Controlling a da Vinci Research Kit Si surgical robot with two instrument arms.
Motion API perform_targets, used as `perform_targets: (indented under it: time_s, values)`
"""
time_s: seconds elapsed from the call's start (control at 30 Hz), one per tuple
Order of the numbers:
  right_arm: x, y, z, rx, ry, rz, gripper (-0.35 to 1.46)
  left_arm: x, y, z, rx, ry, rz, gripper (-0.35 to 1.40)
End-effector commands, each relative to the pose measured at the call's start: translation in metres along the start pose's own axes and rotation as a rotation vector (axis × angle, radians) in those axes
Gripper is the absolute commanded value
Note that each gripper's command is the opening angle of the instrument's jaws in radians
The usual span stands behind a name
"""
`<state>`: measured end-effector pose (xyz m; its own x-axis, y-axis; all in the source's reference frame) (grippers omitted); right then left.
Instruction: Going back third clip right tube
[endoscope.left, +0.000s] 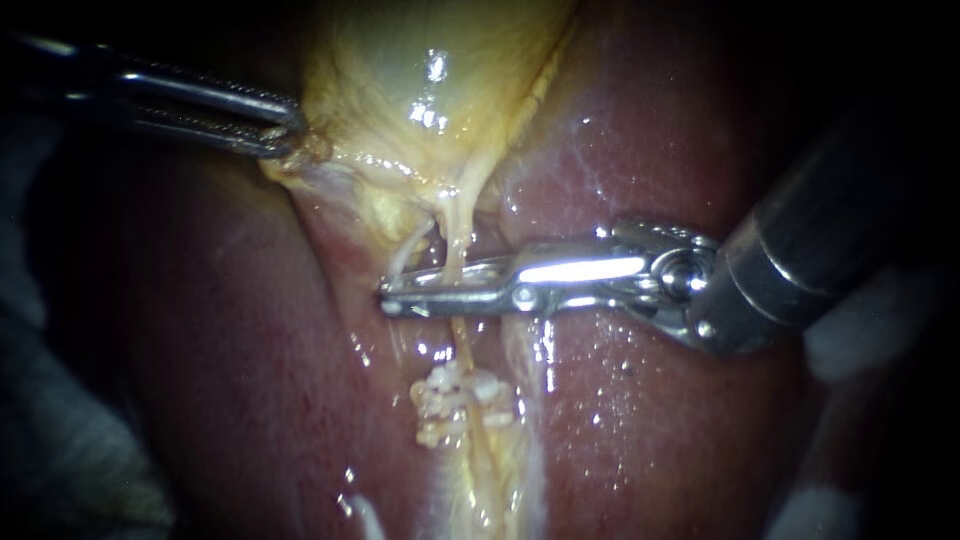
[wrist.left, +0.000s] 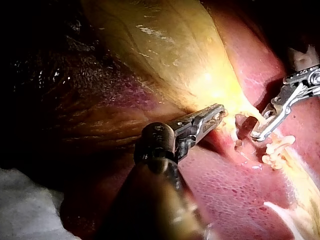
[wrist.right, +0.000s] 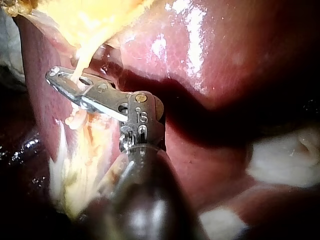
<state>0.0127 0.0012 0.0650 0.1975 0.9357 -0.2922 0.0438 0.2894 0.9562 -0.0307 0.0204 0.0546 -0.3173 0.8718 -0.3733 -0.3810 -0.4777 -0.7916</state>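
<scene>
Nearest, at the liver's (endoscope.left: 650, 420) lower edge, pale fatty strands run up its wet red surface, with white gauze (endoscope.left: 60, 460) lying off its left edge. A little farther up these strands sits a cluster of small whitish clips (endoscope.left: 452, 398), packed one against another across a thin pale tube (endoscope.left: 455, 250). How many clips there are cannot be counted. Beyond the clips, well clear of them, the right instrument (endoscope.left: 400, 297) lies crosswise over the middle of the liver. Its dark shaft comes in from the liver's right edge and its long bright jaws point toward the left edge. The jaws stand narrowly apart, with a slim dark slot showing between them, and the tube runs through that slot. It passes over one jaw and under the other, so the jaws straddle it without visibly pinching it. No clip shows between them. A second, whiter strand slants down just beside the tube and meets the same jaws near their tips. Farther still, both strands rise into the tapering neck of the yellow gallbladder (endoscope.left: 420, 70), which glistens against the liver's far edge. At the neck's left rim, farthest of all, the left instrument (endoscope.left: 285, 135) reaches in from the liver's far left corner. Its ridged jaws are closed tight on a ragged fold of gallbladder tissue, pulled taut toward that corner.
</scene>
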Motion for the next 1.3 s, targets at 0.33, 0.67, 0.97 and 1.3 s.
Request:
perform_targets:
  time_s: [0.33,0.67,0.97,1.3]
  values:
    - [-0.0019,0.0024,0.0018,-0.007,-0.004,-0.089,0.42,0.0,-0.0002,0.0001,0.0,0.0,0.001,-0.35]
    - [-0.0033,0.0059,0.0008,-0.05,0.025,-0.106,0.45,-0.0001,-0.0002,0.0002,0.0,0.0,0.001,-0.35]
    - [-0.0029,0.0068,-0.0004,-0.084,0.055,-0.112,0.45,-0.0001,-0.0002,0.0002,0.0,0.0,0.001,-0.35]
    - [-0.0029,0.0066,-0.0008,-0.082,0.052,-0.147,0.45,-0.0001,-0.0002,0.0001,0.0,0.0,0.001,-0.35]
